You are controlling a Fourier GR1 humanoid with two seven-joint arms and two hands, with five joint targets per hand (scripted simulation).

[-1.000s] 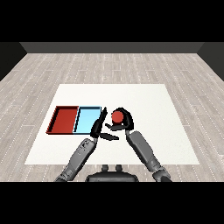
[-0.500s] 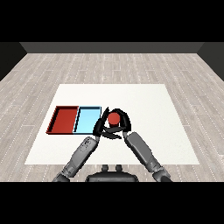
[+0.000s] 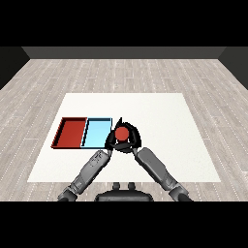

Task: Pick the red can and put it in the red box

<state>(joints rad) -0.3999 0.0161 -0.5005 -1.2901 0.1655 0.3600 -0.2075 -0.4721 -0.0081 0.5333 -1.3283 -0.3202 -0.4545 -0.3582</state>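
1. The right forearm (image 3: 157, 168) comes in from the lower right corner and slants up toward the middle of the view
2. The right hand (image 3: 130, 139) sits at the end of it, fingers curled in a ring, wrapped round the red can (image 3: 121, 133)
3. The left forearm (image 3: 88, 170) rises from the lower left and angles inward, so the two arms form a narrow V
4. The left hand (image 3: 111, 142) is tucked right against the right hand; too much of it is hidden to tell how its fingers are set
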